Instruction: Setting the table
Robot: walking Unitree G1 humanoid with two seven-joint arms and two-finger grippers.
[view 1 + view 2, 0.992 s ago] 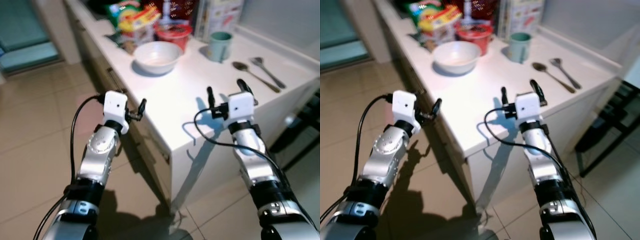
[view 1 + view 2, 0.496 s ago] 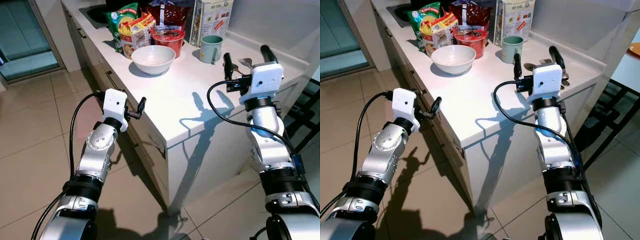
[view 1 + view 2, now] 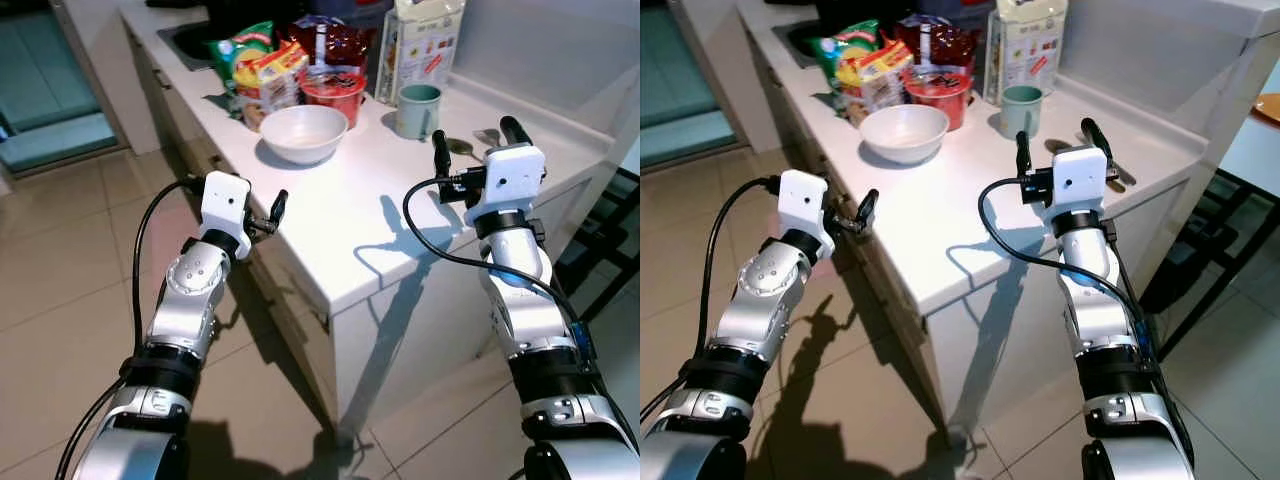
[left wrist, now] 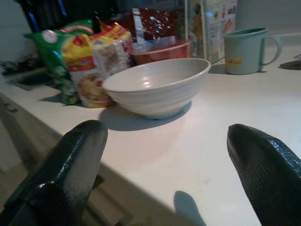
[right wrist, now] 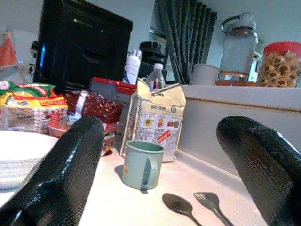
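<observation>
You had a white bowl (image 3: pixel 303 133) on a white counter (image 3: pixel 350 215), a pale green mug (image 3: pixel 417 109), a red tub (image 3: pixel 334 92), and green-and-yellow packets (image 3: pixel 257 70).

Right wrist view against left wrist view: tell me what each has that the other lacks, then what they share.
Right wrist view alone: the handles of a spoon and fork on the counter, and on a ledge behind, a glass jug and a snack jar. Left wrist view alone: the counter's front edge with cabinet fronts below. Shared: the white bowl, green mug, snack packets, the carton, and an open tool's black fingers.
</observation>
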